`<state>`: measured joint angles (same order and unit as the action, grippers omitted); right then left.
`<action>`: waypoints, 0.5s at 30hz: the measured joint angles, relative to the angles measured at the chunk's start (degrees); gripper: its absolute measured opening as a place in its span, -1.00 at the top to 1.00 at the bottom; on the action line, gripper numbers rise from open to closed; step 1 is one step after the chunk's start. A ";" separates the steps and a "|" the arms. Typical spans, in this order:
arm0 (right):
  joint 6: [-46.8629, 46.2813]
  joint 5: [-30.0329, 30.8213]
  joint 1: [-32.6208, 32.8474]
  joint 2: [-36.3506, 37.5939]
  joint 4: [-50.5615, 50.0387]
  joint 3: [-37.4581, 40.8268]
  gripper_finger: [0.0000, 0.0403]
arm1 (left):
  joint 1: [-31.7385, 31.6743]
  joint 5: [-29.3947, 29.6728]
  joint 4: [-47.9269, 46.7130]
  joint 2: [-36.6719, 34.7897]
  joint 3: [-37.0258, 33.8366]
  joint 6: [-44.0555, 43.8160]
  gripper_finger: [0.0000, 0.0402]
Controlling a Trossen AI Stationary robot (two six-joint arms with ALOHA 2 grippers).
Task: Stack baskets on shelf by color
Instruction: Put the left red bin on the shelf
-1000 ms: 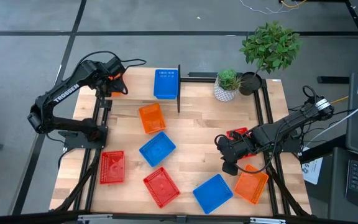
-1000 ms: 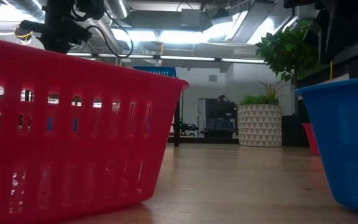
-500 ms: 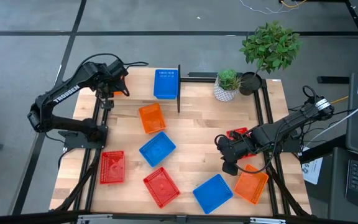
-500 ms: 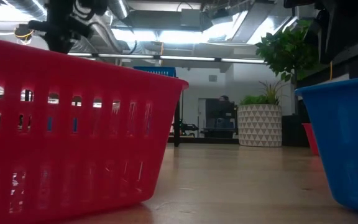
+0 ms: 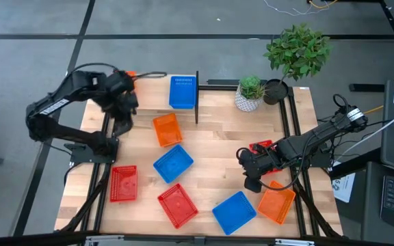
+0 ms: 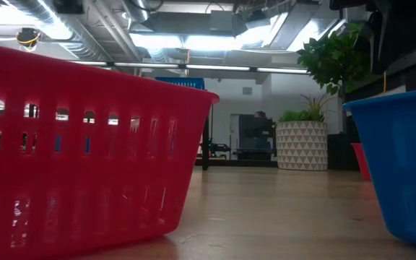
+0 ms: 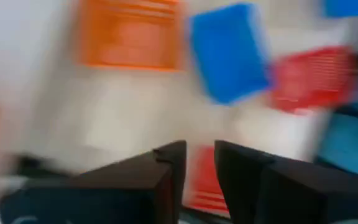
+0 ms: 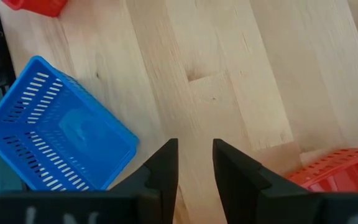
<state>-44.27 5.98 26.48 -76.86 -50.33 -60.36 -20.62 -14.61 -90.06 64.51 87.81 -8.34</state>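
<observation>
Left gripper (image 5: 124, 123) hung over the tabletop's (image 5: 211, 164) far-left part, just left of an orange basket (image 5: 166, 129) — fingers (image 7: 169, 163) parted by a narrow gap, nothing between them. Red basket (image 5: 123, 184) sat at the near-left edge, another red basket (image 5: 177, 205) near the front. Blue basket (image 5: 173, 163) lay just below the orange one. One more blue basket (image 5: 182, 91) sat at the far edge, against a black upright (image 5: 197, 96). Further right, a blue basket (image 5: 234, 211) sat near the front. Right gripper (image 5: 251, 179) was low over bare wood — fingers (image 8: 166, 165) narrowly apart, empty. Beside it were a red basket (image 5: 260, 148) and an orange basket (image 5: 276, 204).
</observation>
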 joint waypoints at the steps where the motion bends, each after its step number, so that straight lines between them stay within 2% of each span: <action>1: 0.38 0.00 0.02 0.00 0.00 0.00 0.51 | 1.73 -3.17 -0.04 -0.83 -0.64 -2.47 0.63; 4: 1.07 0.00 0.02 0.00 0.00 0.00 0.51 | 7.67 -7.66 -0.01 -2.51 -3.03 -7.78 0.63; 12: 1.16 -0.04 0.00 0.00 -0.01 0.00 0.51 | 25.70 -9.95 0.16 -4.20 -11.37 -28.38 0.63; 15: 1.24 -0.02 0.02 0.00 -0.02 0.00 0.51 | 32.87 -11.98 3.43 -3.98 -14.46 -37.16 0.63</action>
<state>-43.03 5.96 26.50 -76.86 -50.35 -60.36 12.24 -26.59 -86.63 60.53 73.35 -45.50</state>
